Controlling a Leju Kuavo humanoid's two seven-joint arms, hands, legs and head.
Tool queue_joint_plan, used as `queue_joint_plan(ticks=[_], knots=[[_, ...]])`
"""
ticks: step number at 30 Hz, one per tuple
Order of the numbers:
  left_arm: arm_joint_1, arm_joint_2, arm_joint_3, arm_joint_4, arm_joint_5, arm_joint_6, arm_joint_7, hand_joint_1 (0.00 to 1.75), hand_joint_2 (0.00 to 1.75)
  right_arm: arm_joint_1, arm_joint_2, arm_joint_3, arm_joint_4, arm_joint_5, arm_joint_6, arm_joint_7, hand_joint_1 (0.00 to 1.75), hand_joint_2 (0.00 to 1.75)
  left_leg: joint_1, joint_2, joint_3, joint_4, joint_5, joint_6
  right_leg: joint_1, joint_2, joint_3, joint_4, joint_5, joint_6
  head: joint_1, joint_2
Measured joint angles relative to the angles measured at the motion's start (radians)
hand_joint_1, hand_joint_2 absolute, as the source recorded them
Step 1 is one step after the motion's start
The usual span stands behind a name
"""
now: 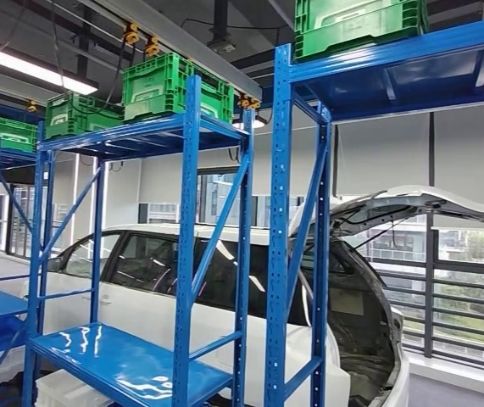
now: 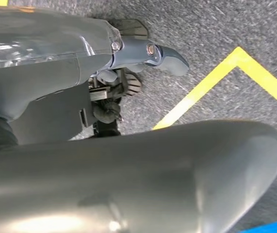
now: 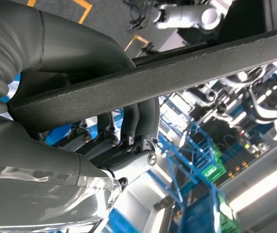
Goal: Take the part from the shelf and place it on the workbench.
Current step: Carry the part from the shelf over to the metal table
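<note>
Part [image 3: 166, 80] is already off the shelf, by the look of it: in the right wrist view a long flat black panel with a pebbled face crosses the picture, and the right hand [image 3: 129, 131] has its dark fingers [image 3: 144, 116] curled up around the panel's lower edge, clamped on it. How far the panel runs past the frame cannot be told.

In the left wrist view the left hand [image 2: 129, 73] hangs over grey speckled floor [image 2: 210, 39] with yellow line markings [image 2: 217, 77]. Its thumb sticks out and the darker fingers are tucked in close, with nothing in them.

The head view looks at blue shelving racks [image 1: 187, 254] with green crates [image 1: 169, 85] on their top levels, bare blue lower shelves, and a white car [image 1: 162, 297] with its tailgate raised standing behind them.

So the pick-up seems done and the carry is under way. What is left, I judge, is turning toward the table and laying the panel flat on it
</note>
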State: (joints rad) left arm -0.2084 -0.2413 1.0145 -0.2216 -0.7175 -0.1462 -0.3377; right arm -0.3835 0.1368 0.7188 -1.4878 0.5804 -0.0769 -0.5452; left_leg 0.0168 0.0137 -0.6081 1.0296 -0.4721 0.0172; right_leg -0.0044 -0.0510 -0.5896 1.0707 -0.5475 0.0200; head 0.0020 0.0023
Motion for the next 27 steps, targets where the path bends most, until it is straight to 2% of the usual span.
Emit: queue_joint_plan(ticks=[1, 3, 4, 5, 6, 7, 9, 11, 13, 15, 17, 18, 19, 20, 21, 23, 24, 25, 27], knots=[[-0.001, 0.000, 0.000, 0.000, 0.001, 0.000, 0.000, 0.00, 1.75, 0.000, -0.001, 0.000, 0.000, 0.000, 0.000, 0.000, 1.75, 1.75, 0.000, -0.008, -0.001, 0.000, 0.001, 0.004, -0.001, 0.021, -0.025, 0.059, -0.033, 0.001, 0.000, 0.000], [-0.002, 0.000, 0.000, 0.000, 0.002, 0.000, 0.000, 0.00, 1.75, 0.002, -0.004, 0.000, 0.000, 0.000, -0.001, 0.000, 1.75, 1.75, -0.004, -0.025, -0.001, 0.000, 0.003, 0.009, -0.001, 0.040, -0.086, 0.192, -0.086, 0.000, 0.000, 0.000], [-0.002, 0.000, 0.000, 0.000, 0.002, 0.000, 0.000, 0.00, 1.75, 0.003, -0.006, 0.000, 0.000, 0.000, -0.001, 0.000, 1.75, 1.75, -0.007, -0.034, -0.001, 0.000, 0.003, 0.010, 0.000, 0.043, -0.104, 0.227, -0.090, -0.003, 0.000, 0.000], [-0.002, 0.000, 0.000, 0.000, 0.002, 0.000, 0.000, 0.00, 1.75, 0.004, -0.007, 0.000, 0.000, 0.001, -0.001, 0.000, 1.75, 1.75, -0.010, -0.044, -0.001, 0.000, 0.004, 0.012, 0.002, 0.045, -0.105, 0.224, -0.075, -0.007, 0.000, 0.000], [-0.002, 0.000, 0.000, 0.000, 0.002, 0.000, 0.000, 0.00, 1.75, 0.004, -0.008, 0.001, 0.000, 0.001, -0.001, 0.000, 1.75, 1.75, -0.013, -0.055, -0.001, 0.000, 0.004, 0.013, 0.004, 0.050, -0.087, 0.183, -0.044, -0.014, 0.000, 0.000], [-0.003, 0.001, 0.000, 0.000, 0.002, 0.000, 0.000, 0.00, 1.75, 0.002, -0.008, 0.001, 0.000, 0.001, -0.001, 0.000, 1.75, 1.75, -0.015, -0.065, -0.001, 0.000, 0.005, 0.014, 0.007, 0.061, -0.057, 0.114, -0.004, -0.023, 0.000, 0.000], [-0.004, 0.000, 0.000, 0.000, 0.002, 0.000, 0.000, 0.00, 1.75, 0.000, -0.008, 0.001, -0.001, 0.001, -0.001, 0.000, 1.75, 1.75, -0.018, -0.084, -0.003, 0.001, 0.007, 0.013, 0.012, 0.090, -0.002, -0.007, 0.046, -0.040, 0.000, 0.000], [-0.004, 0.000, 0.000, 0.000, 0.002, 0.000, 0.001, 0.00, 1.75, -0.002, -0.008, 0.001, -0.001, 0.001, -0.001, 0.000, 1.75, 1.75, -0.015, -0.097, -0.007, 0.001, 0.010, 0.008, 0.015, 0.102, 0.015, -0.046, 0.053, -0.045, 0.000, 0.000], [-0.002, 0.000, 0.000, 0.000, 0.001, 0.001, 0.001, 0.00, 1.75, -0.003, -0.006, 0.001, -0.001, 0.002, -0.001, 0.000, 1.75, 1.75, -0.012, -0.103, -0.012, 0.001, 0.010, 0.000, 0.014, 0.089, 0.019, -0.058, 0.056, -0.045, 0.000, 0.000], [-0.002, 0.001, 0.000, 0.000, -0.003, 0.002, 0.001, 0.00, 1.75, -0.006, -0.002, 0.001, -0.001, 0.002, -0.001, 0.000, 1.75, 1.75, -0.015, -0.080, -0.030, 0.039, -0.021, -0.009, 0.007, 0.071, 0.023, -0.074, 0.063, -0.046, 0.000, 0.000], [-0.005, 0.002, 0.000, 0.000, -0.005, 0.004, 0.001, 0.00, 1.75, -0.006, -0.001, 0.000, -0.001, 0.002, -0.002, 0.000, 1.75, 1.75, -0.011, -0.047, -0.077, 0.144, -0.083, -0.020, 0.004, 0.051, 0.025, -0.080, 0.066, -0.047, 0.000, 0.000], [-0.005, 0.002, 0.000, 0.000, -0.006, 0.005, 0.001, 0.00, 1.75, -0.005, -0.001, 0.001, 0.000, 0.002, -0.003, 0.000, 1.75, 1.75, -0.007, -0.039, -0.102, 0.203, -0.107, -0.026, 0.003, 0.040, 0.024, -0.080, 0.066, -0.047, 0.001, 0.000], [-0.004, 0.002, 0.000, 0.000, -0.006, 0.006, 0.001, 0.00, 1.75, -0.003, -0.002, 0.001, 0.000, 0.002, -0.003, 0.000, 1.75, 1.75, -0.002, -0.033, -0.118, 0.241, -0.116, -0.031, 0.003, 0.029, 0.024, -0.080, 0.066, -0.046, 0.000, 0.000], [-0.003, 0.002, 0.000, 0.000, -0.007, 0.007, 0.001, 0.00, 1.75, -0.002, -0.002, 0.001, 0.000, 0.003, -0.003, 0.000, 1.75, 1.75, 0.002, -0.028, -0.120, 0.250, -0.109, -0.036, 0.002, 0.019, 0.024, -0.079, 0.065, -0.045, 0.000, 0.000], [-0.002, 0.003, 0.000, 0.000, -0.007, 0.008, 0.002, 0.00, 1.75, -0.001, -0.002, 0.001, 0.001, 0.003, -0.003, 0.000, 1.75, 1.75, 0.007, -0.022, -0.104, 0.219, -0.085, -0.042, 0.000, 0.010, 0.024, -0.077, 0.063, -0.042, 0.000, 0.000], [-0.003, 0.003, 0.000, 0.000, -0.007, 0.008, 0.002, 0.00, 1.75, -0.001, -0.002, 0.001, 0.000, 0.003, -0.004, 0.000, 1.75, 1.75, 0.011, 0.009, -0.041, 0.100, -0.025, -0.053, -0.002, -0.005, 0.023, -0.068, 0.055, -0.030, 0.000, 0.000], [-0.004, 0.003, -0.001, 0.000, -0.007, 0.008, 0.003, 0.00, 1.75, -0.001, -0.002, 0.001, 0.000, 0.003, -0.004, 0.001, 1.75, 1.75, 0.010, 0.026, -0.017, 0.050, -0.009, -0.052, 0.000, -0.012, 0.022, -0.061, 0.051, -0.022, 0.000, 0.000], [-0.005, 0.003, -0.001, 0.000, -0.007, 0.008, 0.004, 0.00, 1.75, -0.002, -0.003, 0.001, 0.000, 0.003, -0.004, 0.001, 1.75, 1.75, 0.008, 0.037, -0.005, 0.022, -0.004, -0.047, 0.002, -0.018, 0.020, -0.055, 0.047, -0.016, 0.000, 0.000], [-0.004, 0.002, -0.001, 0.000, -0.007, 0.008, 0.006, 0.00, 1.75, -0.001, -0.003, 0.002, 0.000, 0.004, -0.005, 0.001, 1.75, 1.75, 0.003, 0.032, -0.005, 0.013, -0.009, -0.026, 0.005, -0.033, 0.020, -0.052, 0.045, -0.008, -0.001, 0.000]])
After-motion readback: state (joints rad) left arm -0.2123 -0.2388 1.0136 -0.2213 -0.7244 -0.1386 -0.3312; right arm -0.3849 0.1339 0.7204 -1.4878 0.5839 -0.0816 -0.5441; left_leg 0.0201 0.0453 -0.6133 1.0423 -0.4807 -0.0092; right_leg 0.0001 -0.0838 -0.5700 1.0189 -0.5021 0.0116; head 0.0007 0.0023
